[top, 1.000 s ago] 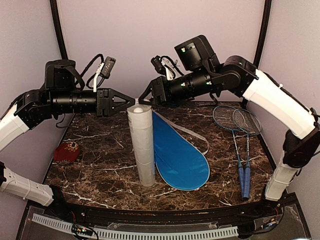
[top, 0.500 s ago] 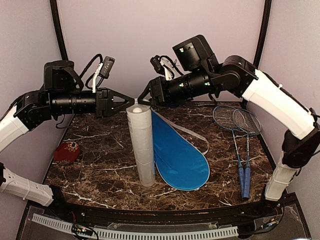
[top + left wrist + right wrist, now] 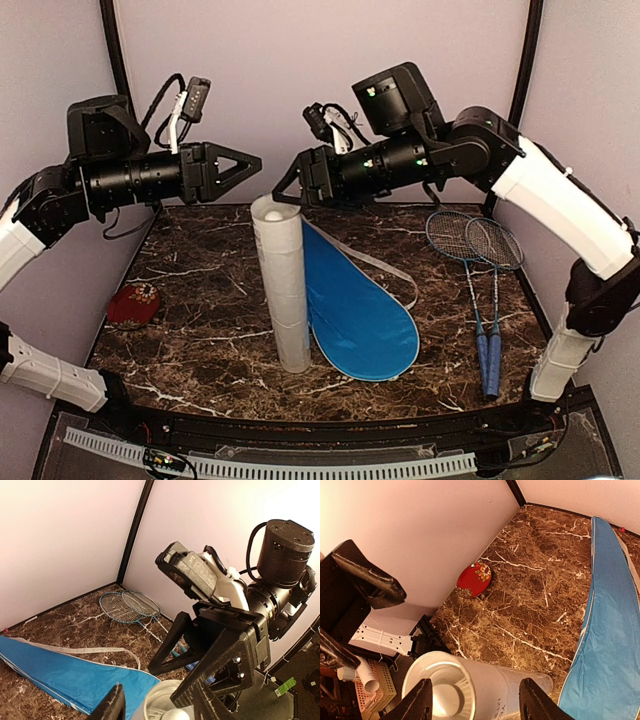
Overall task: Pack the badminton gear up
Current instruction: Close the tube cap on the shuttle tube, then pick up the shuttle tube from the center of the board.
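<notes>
Long white tube (image 3: pixel 282 290), upright on brown veined marble tabletop (image 3: pixel 200 290), pale walls (image 3: pixel 300 60); blue teardrop fabric cover (image 3: pixel 360 310) at its three o'clock. We log left gripper (image 3: pixel 255 160) and right gripper (image 3: pixel 285 190) both parted.

Tube (image 3: pixel 283 290) hides the blue cover's (image 3: pixel 360 310) left edge (shuttlecock (image 3: pixel 272 214) barely visible).

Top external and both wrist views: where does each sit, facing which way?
Top external: high behind the bases, facing down at the table; left hand, right hand, both arms.
Left wrist: over the tube, facing the rackets and right arm; own fingers below.
Right wrist: over the tube, facing the red oval object; own fingers below.
Shared by wrists: tube mouth, blue cover.
</notes>
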Action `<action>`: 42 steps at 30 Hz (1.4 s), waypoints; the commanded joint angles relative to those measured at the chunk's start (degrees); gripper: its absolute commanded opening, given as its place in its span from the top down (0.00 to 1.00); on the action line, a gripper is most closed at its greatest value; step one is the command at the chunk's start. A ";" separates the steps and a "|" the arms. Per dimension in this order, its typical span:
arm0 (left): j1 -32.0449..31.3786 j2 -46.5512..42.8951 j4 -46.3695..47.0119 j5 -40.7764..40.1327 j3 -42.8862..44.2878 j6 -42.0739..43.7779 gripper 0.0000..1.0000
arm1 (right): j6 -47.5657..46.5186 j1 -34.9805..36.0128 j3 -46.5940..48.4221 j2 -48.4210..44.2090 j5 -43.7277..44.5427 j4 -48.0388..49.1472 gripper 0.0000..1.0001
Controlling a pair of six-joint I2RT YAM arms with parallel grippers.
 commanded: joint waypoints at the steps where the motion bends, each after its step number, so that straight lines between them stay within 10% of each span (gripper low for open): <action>1: 0.18 -1.79 0.39 -1.33 2.43 0.87 0.50 | -1.48 0.43 -3.36 -6.58 -1.41 8.71 0.38; 20: 0.33 -9.17 5.17 -13.17 -11.22 3.66 0.05 | -13.71 5.80 -50.05 -29.41 4.90 38.83 0.12; 30: 0.04 -21.21 22.20 6.74 -35.04 9.59 0.05 | -10.63 2.74 -69.96 -39.33 8.88 51.62 0.06; 42: -8.68 -11.89 33.18 -1.74 -36.19 15.60 0.08 | -8.12 -1.34 -76.17 -42.53 7.11 55.56 0.05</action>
